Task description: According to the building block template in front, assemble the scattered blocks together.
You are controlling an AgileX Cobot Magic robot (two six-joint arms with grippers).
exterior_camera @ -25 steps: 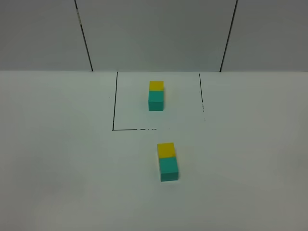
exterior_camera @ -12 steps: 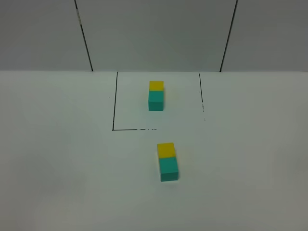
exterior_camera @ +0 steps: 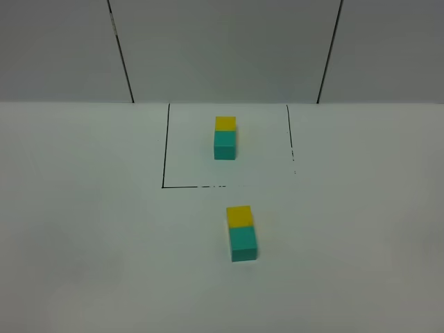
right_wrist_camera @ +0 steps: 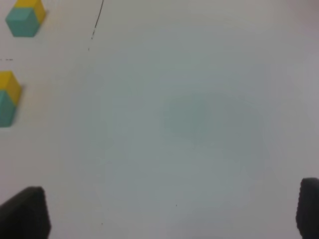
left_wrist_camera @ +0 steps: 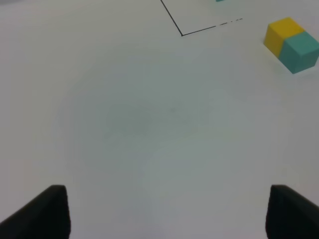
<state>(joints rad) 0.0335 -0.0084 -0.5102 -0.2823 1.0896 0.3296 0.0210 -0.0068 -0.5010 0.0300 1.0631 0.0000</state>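
A: We see the scattered blocks [exterior_camera: 242,233] joined now, yellow behind teal, on the white table [exterior_camera: 83,229] just in front of the outlined square [exterior_camera: 165,149] that holds the building block template [exterior_camera: 225,138].

B: Matches, as far as we can judge. Left gripper [left_wrist_camera: 167,211] and right gripper [right_wrist_camera: 172,211] both spread wide, holding nothing. Little left, it seems.

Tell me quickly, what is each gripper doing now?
Left gripper: open, holding nothing.
Right gripper: open, holding nothing.
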